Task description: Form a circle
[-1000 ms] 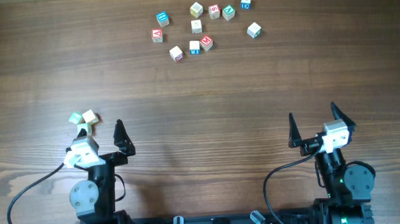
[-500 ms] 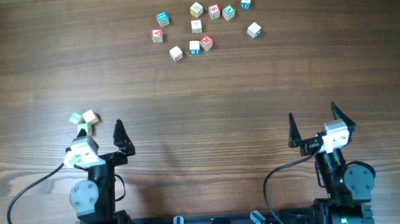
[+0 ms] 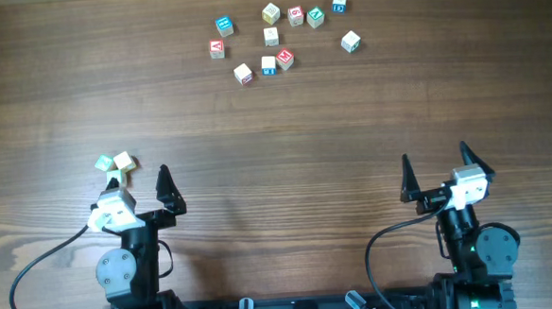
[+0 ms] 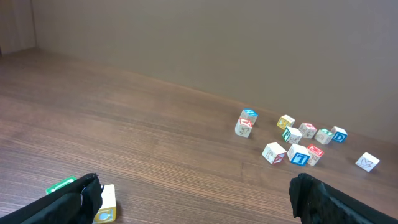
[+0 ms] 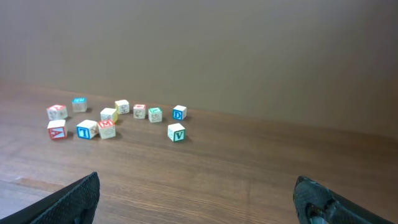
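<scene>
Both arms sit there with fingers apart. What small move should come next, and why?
Probably the right gripper shifts slightly to the right: it is open and empty, and no letter cube lies beside it.

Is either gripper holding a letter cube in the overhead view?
No, the left gripper and the right gripper both stand open with nothing between their fingers.
</scene>
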{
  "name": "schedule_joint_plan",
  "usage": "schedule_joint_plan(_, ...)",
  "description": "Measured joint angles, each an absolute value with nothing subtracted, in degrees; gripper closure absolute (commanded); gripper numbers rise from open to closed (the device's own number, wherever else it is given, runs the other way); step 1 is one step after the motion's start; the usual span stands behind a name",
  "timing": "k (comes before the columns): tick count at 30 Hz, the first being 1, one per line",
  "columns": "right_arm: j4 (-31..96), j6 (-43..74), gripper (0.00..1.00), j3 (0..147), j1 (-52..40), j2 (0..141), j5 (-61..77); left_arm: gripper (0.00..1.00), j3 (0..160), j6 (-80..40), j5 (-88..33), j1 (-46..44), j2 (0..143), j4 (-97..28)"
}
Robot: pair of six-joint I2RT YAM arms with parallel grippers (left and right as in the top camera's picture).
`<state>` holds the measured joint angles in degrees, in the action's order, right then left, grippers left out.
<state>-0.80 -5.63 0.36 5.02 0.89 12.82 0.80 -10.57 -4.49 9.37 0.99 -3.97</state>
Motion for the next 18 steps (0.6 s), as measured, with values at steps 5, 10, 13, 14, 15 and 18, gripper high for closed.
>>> schedule_joint_plan(5, -0.80, -5.23, 0.00, 0.36, 5.43, 0.89, 12.82, 0.00, 0.80, -10.57, -4.51, 9.37, 0.99, -3.97)
schedule_joint_plan(10, -0.80, -5.28, 0.00, 0.36, 5.45, 0.89, 12.53, 0.00, 0.80, -10.57, -4.51, 9.37, 0.99, -3.97)
schedule_joint_plan(13, -0.80, -5.69, 0.00, 0.34, 5.45, 0.89, 12.36, 0.00, 0.80, -10.57, -4.49, 9.37, 0.99, -3.97)
schedule_joint_plan(14, -0.80, -5.69, 0.00, 0.36, 5.45, 0.89, 12.36, 0.00, 0.80, -10.57, -4.49, 9.37, 0.99, -3.97)
schedule_joint_plan(15, -0.80, -5.67, 0.00, 0.36, 5.45, 0.89, 12.38, 0.00, 0.80, -10.57, -4.49, 9.37, 0.99, -3.97)
schedule_joint_plan(18, -0.80, -5.67, 0.00, 0.34, 5.45, 0.89, 12.38, 0.00, 0.80, -10.57, -4.49, 9.37, 0.99, -3.97)
